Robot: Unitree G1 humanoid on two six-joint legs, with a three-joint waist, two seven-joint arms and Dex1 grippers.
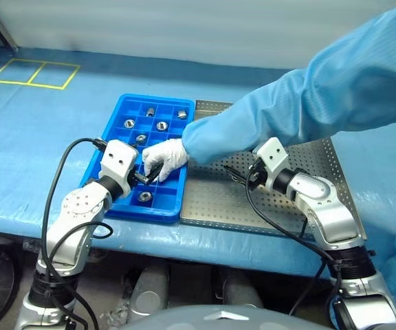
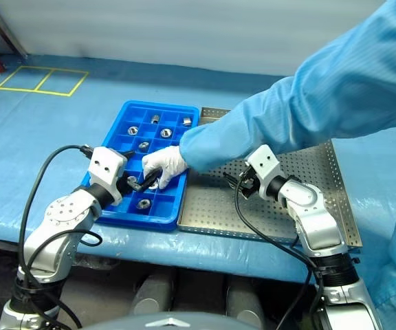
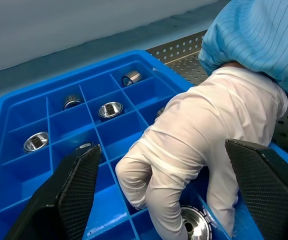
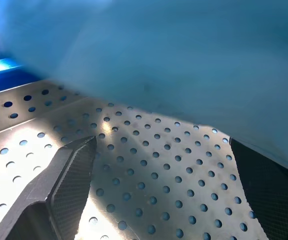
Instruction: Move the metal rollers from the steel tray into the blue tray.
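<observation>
The left gripper (image 3: 159, 195) is held spread wide over the blue tray (image 1: 115, 124), nothing gripped; a gloved hand (image 1: 165, 157) reaches between its fingers. Shiny, holed metal rollers (image 1: 161, 126) sit in separate compartments. The right gripper (image 4: 166, 190) is spread, empty, above the perforated steel tray (image 1: 267, 213).

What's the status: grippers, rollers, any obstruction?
Left gripper and right gripper open, empty. Metal rollers sit in the blue tray; steel tray shows none. Person's gloved hand reaching between the left gripper's fingers.
</observation>
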